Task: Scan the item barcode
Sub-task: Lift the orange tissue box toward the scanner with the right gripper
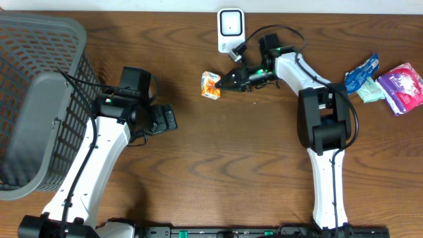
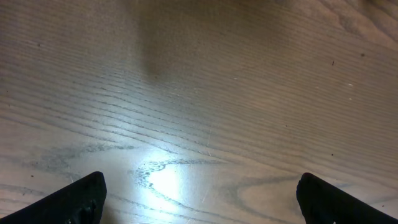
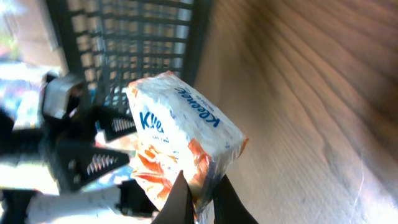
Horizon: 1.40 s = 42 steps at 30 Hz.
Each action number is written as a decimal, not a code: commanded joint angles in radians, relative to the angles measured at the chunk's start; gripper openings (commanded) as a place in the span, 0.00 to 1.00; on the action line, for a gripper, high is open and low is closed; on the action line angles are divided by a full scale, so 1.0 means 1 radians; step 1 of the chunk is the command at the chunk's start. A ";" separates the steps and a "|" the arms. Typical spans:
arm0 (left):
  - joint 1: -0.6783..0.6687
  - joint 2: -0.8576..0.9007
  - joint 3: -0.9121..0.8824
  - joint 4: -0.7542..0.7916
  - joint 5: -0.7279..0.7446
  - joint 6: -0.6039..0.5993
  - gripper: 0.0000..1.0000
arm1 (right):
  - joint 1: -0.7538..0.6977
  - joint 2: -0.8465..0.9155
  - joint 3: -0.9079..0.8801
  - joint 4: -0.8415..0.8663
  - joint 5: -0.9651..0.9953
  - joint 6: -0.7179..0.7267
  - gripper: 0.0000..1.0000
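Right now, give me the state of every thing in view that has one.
left gripper: open, empty, above the table
right gripper: shut on the tissue pack
tissue pack: gripped at one edge, short of the scanner
scanner: at the table's far edge, apart from the pack
basket: upright, nothing visible inside
blue packet: lying loose, ungripped
green packet: lying loose, ungripped
purple packet: lying loose, ungripped

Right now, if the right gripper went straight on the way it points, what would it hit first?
Likely the left arm, past the tissue pack the right gripper holds; basket beyond it. Height is unclear.
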 commanded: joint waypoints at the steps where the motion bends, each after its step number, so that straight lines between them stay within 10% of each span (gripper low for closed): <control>1: 0.002 0.002 -0.007 -0.003 -0.006 0.005 0.98 | -0.041 0.016 -0.001 -0.043 -0.168 -0.357 0.01; 26: 0.002 0.002 -0.007 -0.003 -0.006 0.005 0.98 | 0.079 -0.306 0.003 0.066 -0.167 -0.580 0.01; 42: 0.002 0.002 -0.007 -0.003 -0.006 0.005 0.98 | -0.121 -0.404 0.003 0.367 -0.169 -0.097 0.01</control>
